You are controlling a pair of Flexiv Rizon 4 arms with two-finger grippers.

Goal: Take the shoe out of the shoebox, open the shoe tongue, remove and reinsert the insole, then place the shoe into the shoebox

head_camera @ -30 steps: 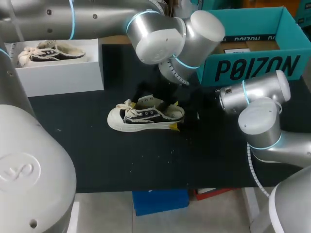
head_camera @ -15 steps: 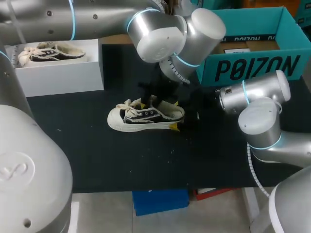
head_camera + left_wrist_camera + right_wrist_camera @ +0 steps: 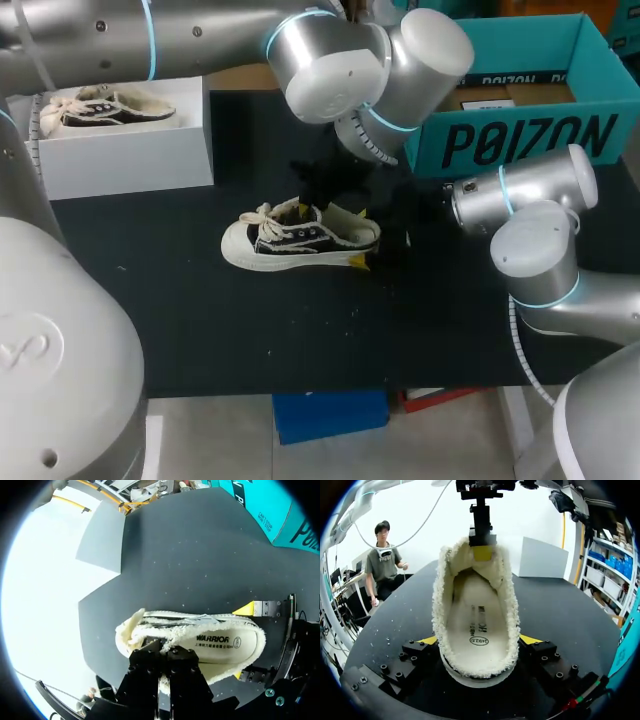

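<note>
A black-and-white sneaker (image 3: 300, 240) with fleece lining lies on its sole in the middle of the black table, toe pointing left. My left gripper (image 3: 298, 206) hangs over its opening, shut on the top of the fleecy tongue (image 3: 482, 567). In the left wrist view its black fingers (image 3: 145, 657) are pressed together over the tongue, just ahead of the printed insole (image 3: 220, 641). My right gripper (image 3: 360, 238) straddles the heel. Its yellow tips (image 3: 530, 640) touch both sides of the shoe (image 3: 477, 620), so it is shut on the heel.
A white shoebox (image 3: 130, 155) at the back left holds a second sneaker (image 3: 100, 108). A teal cardboard box (image 3: 520, 135) stands at the back right, close behind my right arm. Bare black table lies in front of the shoe.
My left gripper has closed, from wide open over the shoe's opening to pinched on the tongue, and its wrist has shifted slightly up and right. The right arm and shoe have stayed still.
</note>
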